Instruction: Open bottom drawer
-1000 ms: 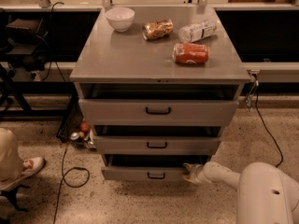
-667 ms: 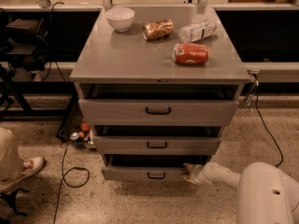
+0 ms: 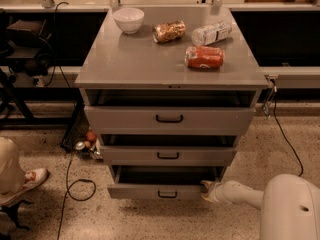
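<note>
Arm point(image 3: 240, 194) comes in low from near right, forearm almost level. Hand point(image 3: 206, 187) sits at right end of bottom drawer point(image 3: 140, 191) front; grip state: can't tell. Bottom drawer is lowest of 3, partly out. Cabinet top point(image 3: 130, 59) carries 1 bowl point(image 3: 128, 20), 1 bottle point(image 3: 211, 33), 1 red can point(image 3: 204, 57), 1 brownish item point(image 3: 169, 31).

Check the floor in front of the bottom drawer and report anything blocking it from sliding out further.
Nothing visible blocks it. The gripper is at the right front corner of the bottom drawer, and the floor ahead of the front panel is bare. A black cable loop lies left of the drawer, outside its path.
</note>
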`<state>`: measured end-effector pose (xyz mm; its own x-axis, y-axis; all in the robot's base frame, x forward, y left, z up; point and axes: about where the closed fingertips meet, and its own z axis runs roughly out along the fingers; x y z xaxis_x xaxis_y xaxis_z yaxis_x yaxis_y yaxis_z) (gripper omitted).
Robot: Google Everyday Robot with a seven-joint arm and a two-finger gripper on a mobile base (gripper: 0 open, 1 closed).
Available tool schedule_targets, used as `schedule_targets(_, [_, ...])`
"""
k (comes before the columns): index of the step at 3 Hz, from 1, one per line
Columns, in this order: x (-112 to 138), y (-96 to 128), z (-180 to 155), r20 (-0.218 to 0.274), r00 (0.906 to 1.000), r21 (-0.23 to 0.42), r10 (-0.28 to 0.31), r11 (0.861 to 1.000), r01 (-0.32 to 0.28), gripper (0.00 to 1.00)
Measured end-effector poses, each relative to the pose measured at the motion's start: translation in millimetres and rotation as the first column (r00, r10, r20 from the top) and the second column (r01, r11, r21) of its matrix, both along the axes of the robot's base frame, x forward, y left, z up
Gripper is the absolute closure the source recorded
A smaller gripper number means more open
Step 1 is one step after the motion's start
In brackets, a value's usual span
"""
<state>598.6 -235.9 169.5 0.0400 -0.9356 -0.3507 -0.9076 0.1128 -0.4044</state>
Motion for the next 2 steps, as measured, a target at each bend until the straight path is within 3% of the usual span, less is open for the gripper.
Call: schedule_targets(2, [-38.6,-12.4,5.7,-0.021,0.9961,0.01,-0.085,0.996,0.086,1.0])
